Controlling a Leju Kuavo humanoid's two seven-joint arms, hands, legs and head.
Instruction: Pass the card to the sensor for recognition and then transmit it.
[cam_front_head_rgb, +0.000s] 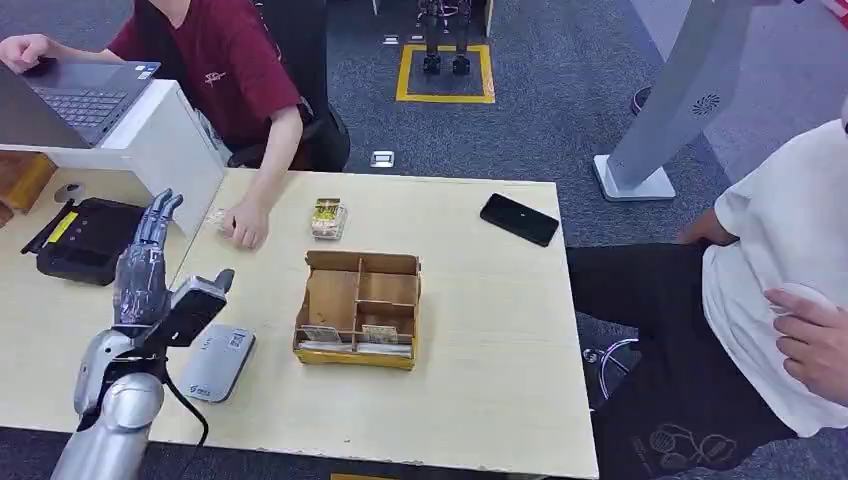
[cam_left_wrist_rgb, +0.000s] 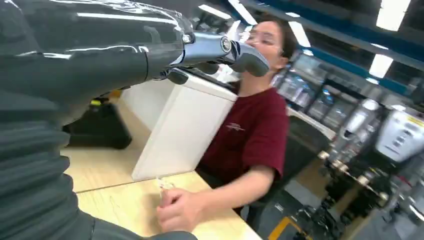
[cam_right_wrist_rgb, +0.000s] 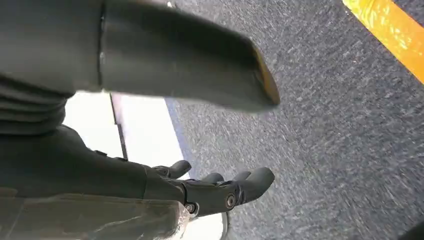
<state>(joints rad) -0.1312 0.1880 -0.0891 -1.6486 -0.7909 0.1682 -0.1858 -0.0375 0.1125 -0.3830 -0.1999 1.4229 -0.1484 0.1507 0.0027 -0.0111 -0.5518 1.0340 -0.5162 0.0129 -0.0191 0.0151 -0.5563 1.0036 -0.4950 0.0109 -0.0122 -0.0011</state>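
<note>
Your left hand is raised over the near left part of the wooden table, fingers straight and spread upward, holding nothing. Just beside it on the side toward the robot's right, lying flat on the table, is the grey sensor, and a black cable runs from near it toward the table's front edge. Further out to the right of your hand stands the wooden divided box, with cards lying in its near compartments. Ahead of your hand and to the right, a person in a dark red shirt rests a hand on the table beside a small clear packet; what that hand holds is too small for you to make out. Ahead and to the left of your hand sits a black device, in front of a white partition. A black phone lies well away on the far right of the table. Your right hand hangs above grey carpet, fingers lightly curled and apart with nothing in them.
</note>
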